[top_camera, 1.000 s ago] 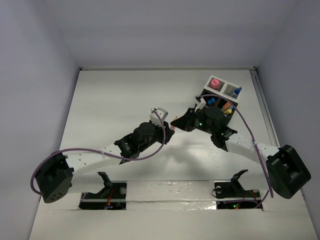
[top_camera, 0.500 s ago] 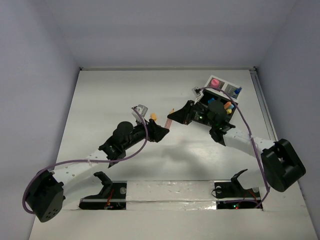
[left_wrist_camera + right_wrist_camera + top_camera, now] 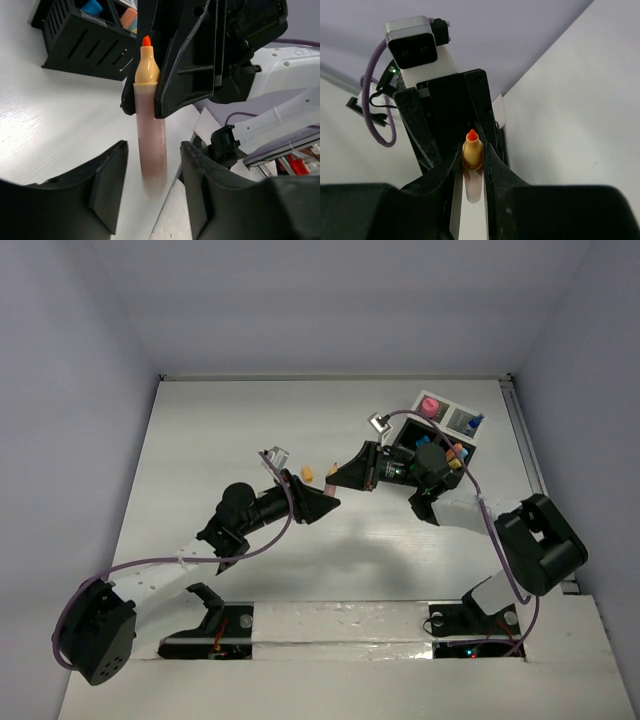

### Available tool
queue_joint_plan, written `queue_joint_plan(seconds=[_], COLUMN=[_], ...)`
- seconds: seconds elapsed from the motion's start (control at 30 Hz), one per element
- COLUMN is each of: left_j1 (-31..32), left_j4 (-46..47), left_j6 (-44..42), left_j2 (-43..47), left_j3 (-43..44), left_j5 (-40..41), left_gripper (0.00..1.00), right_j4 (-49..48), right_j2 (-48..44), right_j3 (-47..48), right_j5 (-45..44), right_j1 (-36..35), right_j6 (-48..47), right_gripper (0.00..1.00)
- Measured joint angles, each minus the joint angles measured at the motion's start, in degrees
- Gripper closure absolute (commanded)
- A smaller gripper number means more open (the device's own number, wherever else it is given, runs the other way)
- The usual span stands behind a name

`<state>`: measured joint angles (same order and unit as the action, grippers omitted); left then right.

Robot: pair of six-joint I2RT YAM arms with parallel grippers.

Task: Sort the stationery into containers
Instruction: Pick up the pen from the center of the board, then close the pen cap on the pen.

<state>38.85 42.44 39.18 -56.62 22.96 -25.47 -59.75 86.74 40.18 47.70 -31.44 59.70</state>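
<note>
A clear pen (image 3: 151, 140) with an orange tip (image 3: 471, 135) is held off the table by my right gripper (image 3: 336, 478), which is shut on its upper body just below the tip. My left gripper (image 3: 152, 192) is open; the pen's lower end hangs between its fingers (image 3: 107, 187) without touching either. In the top view the left gripper (image 3: 326, 503) faces the right one near the table's middle. The black divided container (image 3: 470, 443) stands at the back right behind the right arm, with coloured pieces inside; its slotted wall (image 3: 85, 47) also shows in the left wrist view.
A small orange piece (image 3: 307, 474) lies on the table just left of the grippers. A pink round piece (image 3: 429, 406) sits on a white card behind the container. The left arm's wrist camera (image 3: 412, 42) faces the right wrist view.
The left gripper has opened off the pen and has risen a little. The right gripper keeps the pen and has shifted left and further from the arm bases.
</note>
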Motion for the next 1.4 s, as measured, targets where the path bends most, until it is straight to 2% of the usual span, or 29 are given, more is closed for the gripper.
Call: queue_joint_plan(seconds=[0.03, 0.1, 0.2, 0.33, 0.4, 0.43, 0.47, 0.5, 0.6, 0.73, 0.83, 0.97, 1.13, 1.3, 1.4], left_j1=[-0.1, -0.1, -0.1, -0.4, -0.4, -0.4, -0.4, -0.4, -0.4, -1.5, -2.9, -4.2, -4.7, -4.8, -4.8], left_j4=[0.3, 0.9, 1.3, 1.5, 1.7, 1.7, 1.5, 1.2, -1.8, -8.8, -14.2, -20.3, -24.2, -25.6, -26.3], left_j6=[0.4, 1.0, 1.5, 2.4, 2.4, 2.4, 2.4, 2.3, 1.0, -1.4, -3.2, -4.6, -4.8, -4.8, -4.8], left_j2=[-0.3, -0.8, -0.8, -0.9, -0.8, -0.8, -0.8, -0.6, 1.2, 6.6, 11.1, 16.5, 20.8, 22.3, 23.1], left_j3=[-0.1, -0.1, -0.2, -0.3, -0.2, -0.3, -0.2, -0.2, -0.2, -0.2, 0.2, 0.5, 0.5, 0.5, 0.1], left_j5=[-0.5, -1.3, -1.8, -2.0, -2.0, -1.9, -1.9, -1.7, -0.1, 4.0, 8.6, 15.0, 18.9, 19.6, 19.5], left_gripper=[0.67, 0.75, 0.80, 1.00, 1.00, 1.00, 1.00, 1.00, 1.00, 1.00, 1.00, 1.00, 1.00, 1.00, 1.00], right_j4=[-1.7, -4.4, -7.8, -11.1, -11.6, -11.7, -11.7, -11.7, -11.6, -9.5, -4.0, 7.6, 21.5, 38.7, 45.6], right_j2=[0.8, 2.4, 4.1, 5.2, 5.4, 5.5, 5.6, 5.7, 5.7, 5.5, 4.4, 1.5, 0.4, 4.4, 8.2], right_j3=[0.0, 0.2, 0.3, 0.7, 0.8, 0.9, 1.0, 1.0, 1.4, 1.7, 1.7, 1.7, 2.6, 12.1, 19.4], right_j5=[0.8, 1.7, 2.7, 3.5, 3.8, 3.8, 3.8, 3.9, 4.0, 4.1, 4.0, 1.7, -3.1, -12.7, -18.9], right_j1=[0.0, 0.0, 0.0, 0.2, 0.2, 0.2, 0.2, 0.2, 0.2, 0.2, 0.2, 0.2, 0.2, 0.2, -0.2], right_j6=[1.2, 3.1, 5.9, 6.8, 7.1, 7.3, 7.4, 7.4, 8.3, 6.6, 2.8, -5.3, -14.6, -24.0, -28.5], right_gripper=[1.00, 1.00, 1.00, 1.00, 1.00, 0.94, 0.83, 0.58, 0.33, 0.23, 0.17, 0.14, 0.10, 0.04, 0.06])
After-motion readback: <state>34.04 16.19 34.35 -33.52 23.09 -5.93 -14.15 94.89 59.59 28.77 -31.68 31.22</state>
